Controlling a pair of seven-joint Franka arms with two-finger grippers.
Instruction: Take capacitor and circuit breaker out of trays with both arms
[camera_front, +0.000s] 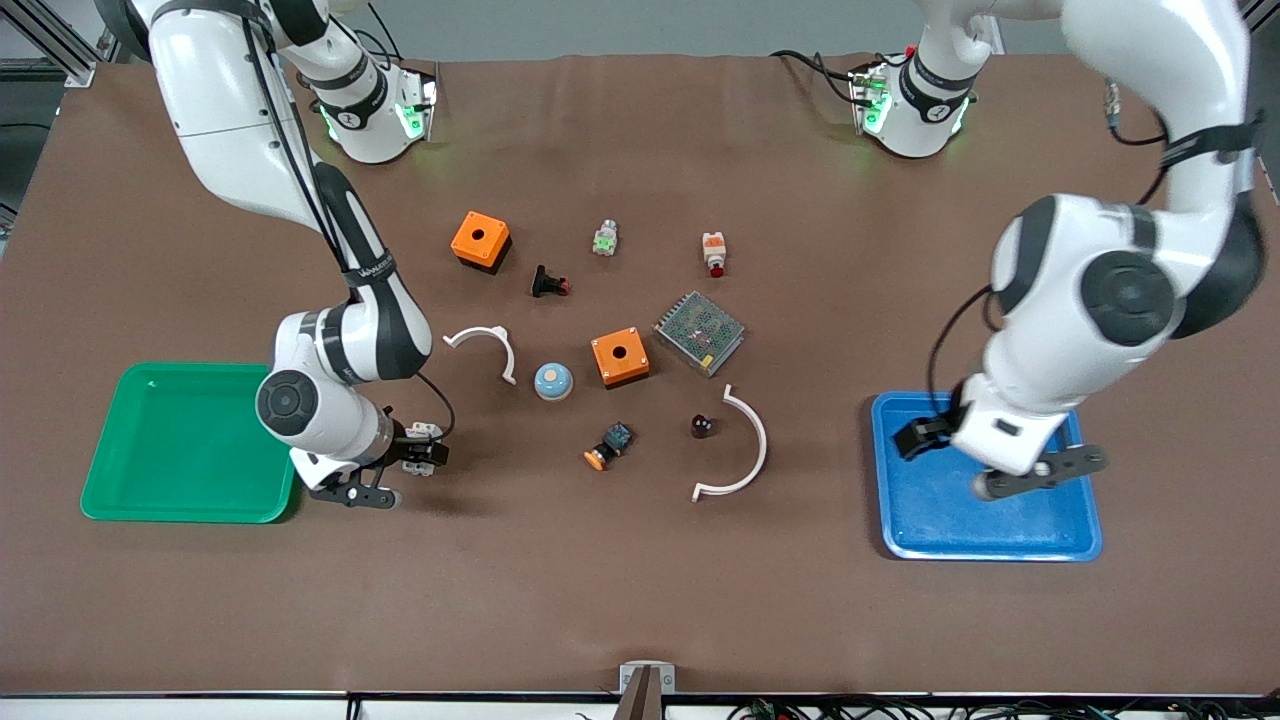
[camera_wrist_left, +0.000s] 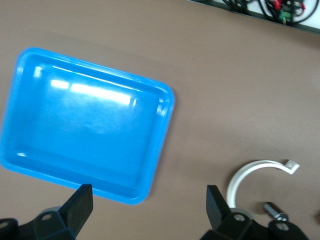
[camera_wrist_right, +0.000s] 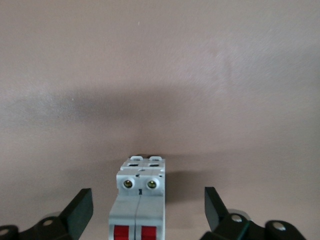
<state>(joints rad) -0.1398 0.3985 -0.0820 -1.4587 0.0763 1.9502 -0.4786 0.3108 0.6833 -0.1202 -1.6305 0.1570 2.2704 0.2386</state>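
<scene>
The right pincer (camera_front: 400, 475) is low over the brown desk (camera_front: 640, 600), just beside the green tray (camera_front: 185, 445) on the side toward the middle of the desk. Its fingers (camera_wrist_right: 80, 212) are spread wide and hold nothing. The breaker (camera_wrist_right: 138, 200) lies on the desk between them, apart from both, its red levers toward the wrist and its two terminal screws pointing away. In the front view the breaker (camera_front: 422, 450) shows only as a pale block close against the wrist. The desk around it is bare: the nearest part is the small white clip (camera_front: 487, 345), farther from the front camera.

The capacitor (camera_front: 702, 426) sits near the middle of the desk, inside the curve of the large white clip (camera_front: 745, 450) but not touching it. It is nearer the front camera than the orange button box (camera_front: 620, 357) and the metal power supply (camera_front: 699, 332), with the orange-capped switch (camera_front: 608, 445) beside it toward the right arm's end. Open desk lies between the large clip and the blue tray (camera_front: 985, 530).

The left pincer (camera_front: 1040, 478) hangs over the blue tray (camera_wrist_left: 85, 130), well apart from the capacitor, with its fingers (camera_wrist_left: 77, 207) wide and empty. The tray's floor is bare. The long front strip of the desk carries no parts.
</scene>
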